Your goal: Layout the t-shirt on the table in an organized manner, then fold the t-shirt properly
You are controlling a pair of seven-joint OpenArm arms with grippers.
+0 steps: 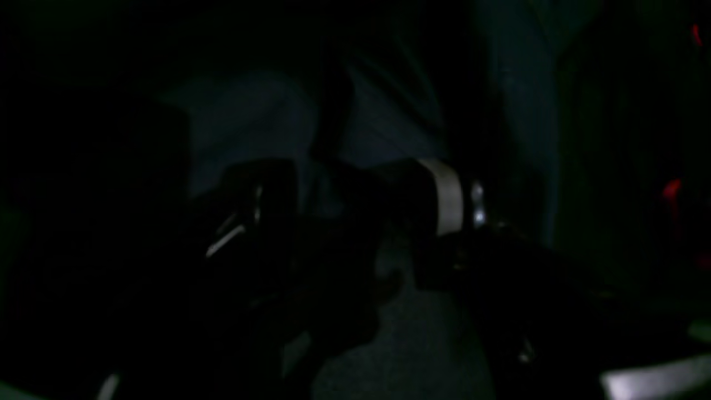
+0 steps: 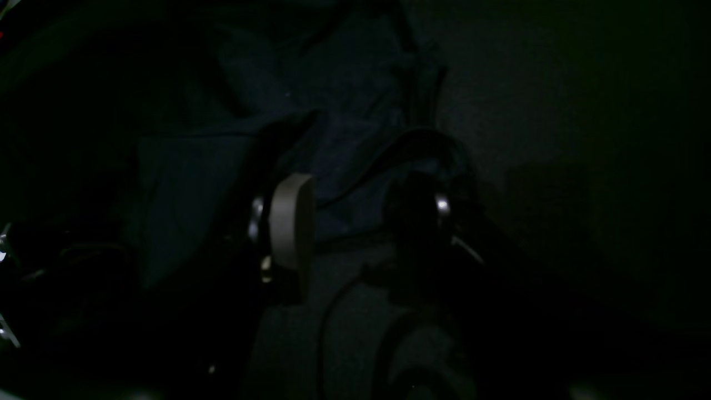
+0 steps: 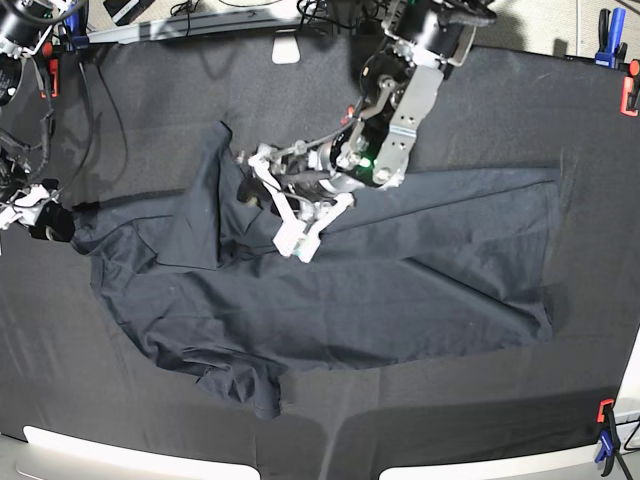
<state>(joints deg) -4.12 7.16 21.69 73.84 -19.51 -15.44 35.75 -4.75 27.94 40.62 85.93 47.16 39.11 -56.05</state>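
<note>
Seen from the overhead base view, the near edge of the table (image 3: 330, 455) is marked by pale rounded strips, and a blue and red clamp (image 3: 604, 436) is fixed at its near corner. The surface is covered in a flat, matte black cloth.

The t-shirt (image 3: 400, 280), a soft dark charcoal fabric, is spread across the middle of the table. Its body is laid mostly flat toward one side, ending in a fairly straight hem, while the other side is bunched into rumpled folds, with a sleeve-like flap hanging toward the near edge.

At the side edge of the table, the right gripper (image 3: 45, 215) is found at the tip of a stretched-out corner of the shirt. In the very dark right wrist view, its pale rounded pad (image 2: 291, 228) and its black finger are seen held apart, with wrinkled fabric lying beyond them.

Over the crumpled upper part of the shirt, the left gripper (image 3: 290, 205) is lowered from a white and black jointed arm (image 3: 400, 110). In the dim left wrist view, folds of cloth are seen between its fingers (image 1: 447, 194); whether the fabric is clamped cannot be told.

Further clamps (image 3: 612, 40) are fixed at the far corner.
</note>
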